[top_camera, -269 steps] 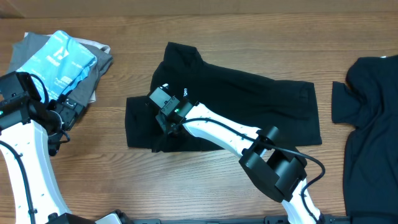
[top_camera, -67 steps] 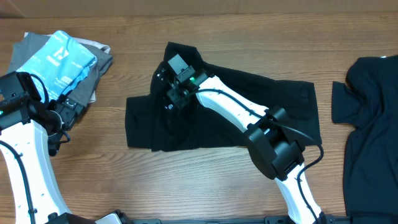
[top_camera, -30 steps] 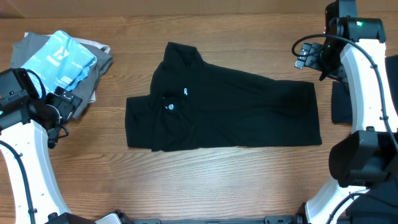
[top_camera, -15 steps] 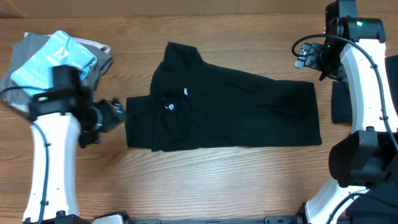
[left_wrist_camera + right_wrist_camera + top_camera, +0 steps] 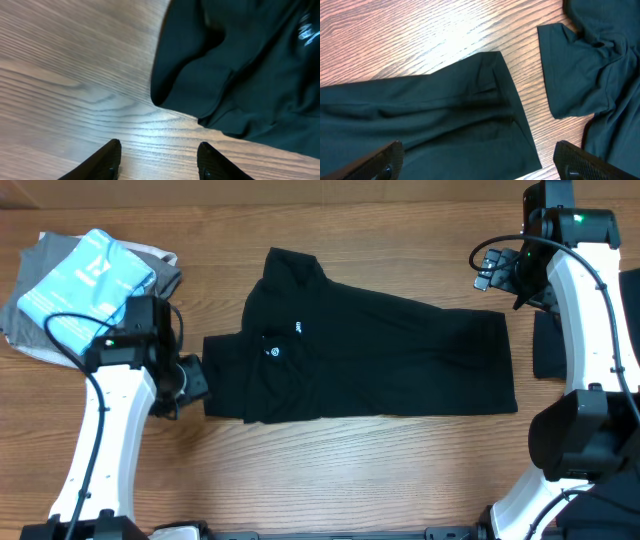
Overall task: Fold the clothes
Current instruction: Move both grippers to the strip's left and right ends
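While the soft black cotton T-shirt (image 5: 400,365) lies on the wooden bench (image 5: 330,470), the left end effector (image 5: 157,155) hovers parted, empty, beside its edge; the right end effector (image 5: 480,160) stands wide open.

A light blue item (image 5: 85,275) lies atop grey fabric (image 5: 165,272) on the wooden table (image 5: 350,470).

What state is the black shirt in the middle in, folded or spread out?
Partly folded: the black shirt lies as a long band with layers overlapping at one end, not yet a compact stack.
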`<state>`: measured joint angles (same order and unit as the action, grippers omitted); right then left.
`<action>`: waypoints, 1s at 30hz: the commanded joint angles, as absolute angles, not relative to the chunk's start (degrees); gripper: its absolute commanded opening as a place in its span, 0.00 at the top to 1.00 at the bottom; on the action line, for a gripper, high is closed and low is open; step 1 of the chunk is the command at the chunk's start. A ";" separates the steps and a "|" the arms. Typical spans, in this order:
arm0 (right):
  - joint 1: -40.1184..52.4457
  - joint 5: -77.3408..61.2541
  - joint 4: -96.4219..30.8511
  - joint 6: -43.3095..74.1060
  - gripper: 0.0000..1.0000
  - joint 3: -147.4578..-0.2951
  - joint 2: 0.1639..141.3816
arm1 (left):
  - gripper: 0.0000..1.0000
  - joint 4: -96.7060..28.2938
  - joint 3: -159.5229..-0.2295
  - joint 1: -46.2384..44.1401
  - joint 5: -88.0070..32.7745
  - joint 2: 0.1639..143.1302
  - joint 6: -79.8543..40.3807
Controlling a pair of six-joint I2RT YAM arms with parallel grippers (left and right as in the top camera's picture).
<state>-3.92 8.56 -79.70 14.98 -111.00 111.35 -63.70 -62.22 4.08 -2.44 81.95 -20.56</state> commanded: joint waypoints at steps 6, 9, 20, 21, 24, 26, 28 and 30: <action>-3.84 8.97 -79.59 15.25 0.00 -111.42 111.13 | 0.37 -54.24 -49.32 2.55 -7.90 82.24 -19.00; -3.84 8.97 -79.59 15.25 0.00 -111.42 111.13 | 0.34 -52.45 -48.25 1.19 -7.94 82.24 -18.04; -3.84 -3.79 -83.00 15.31 0.00 -111.42 111.11 | 0.26 -48.14 -48.25 -5.54 -7.07 82.24 -16.69; -3.84 -7.40 -85.17 13.34 0.00 -111.42 111.11 | 0.26 -47.92 -48.25 -6.04 -7.07 82.24 -16.69; -4.03 -7.35 -91.81 4.12 0.00 -111.37 111.13 | 0.24 -47.53 -48.25 -6.96 -6.96 82.24 -16.69; -5.13 -3.01 -96.29 10.74 0.00 -110.59 111.20 | 0.22 -47.51 -48.25 -7.11 -6.85 82.24 -16.69; -6.63 0.93 -97.08 14.66 0.00 -109.27 111.11 | 0.23 -47.55 -48.25 -7.11 -6.85 82.24 -16.69; -8.62 1.19 -97.03 16.75 0.00 -107.44 111.11 | 0.21 -47.53 -48.25 -7.11 -6.85 82.24 -16.71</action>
<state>-5.65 -1.48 -97.03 12.67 -109.49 111.35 -47.68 -48.49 -6.79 -7.05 82.06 -17.76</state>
